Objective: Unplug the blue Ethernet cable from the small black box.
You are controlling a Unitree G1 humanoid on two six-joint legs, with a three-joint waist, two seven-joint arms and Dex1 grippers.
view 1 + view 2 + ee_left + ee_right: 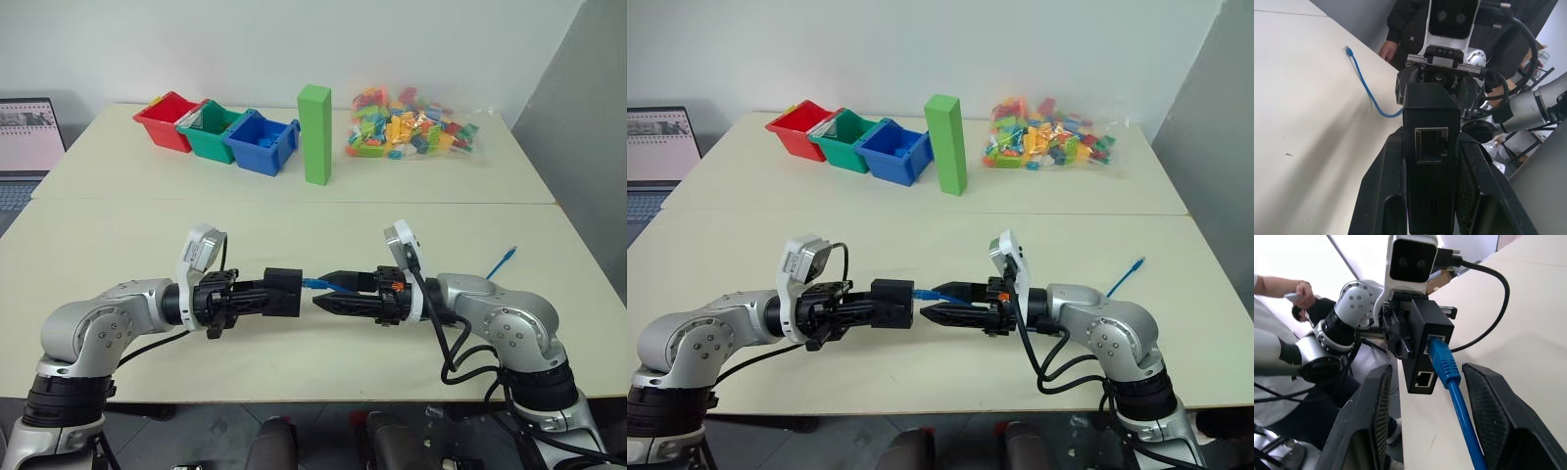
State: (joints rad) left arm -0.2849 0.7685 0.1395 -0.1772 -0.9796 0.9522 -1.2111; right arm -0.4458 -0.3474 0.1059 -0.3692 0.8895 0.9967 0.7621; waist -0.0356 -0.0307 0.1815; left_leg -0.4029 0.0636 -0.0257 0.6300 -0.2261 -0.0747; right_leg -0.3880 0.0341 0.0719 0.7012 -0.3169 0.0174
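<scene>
right wrist view: cable plug still seated in box

left gripper (257,294) clamped on the box (282,291), held above the table (294,220) between the two arms, pointing toward the right gripper (328,292). right wrist view shows the plug seated in one port of the box (1427,347), a second port just beside it w/ nothing in it. right fingers (1367,426) stand apart either side of the cable (1459,406), not pinching it; can't tell if a pad touches the cord. in the head views the plug area is tiny, partly covered by the finger tips. cable's middle run is hidden behind the right arm; its free end (506,257) lies on the table well off to the right. left wrist view: box face w/ one port (1431,144), its far side turned away from view. a person partly visible behind.
</scene>
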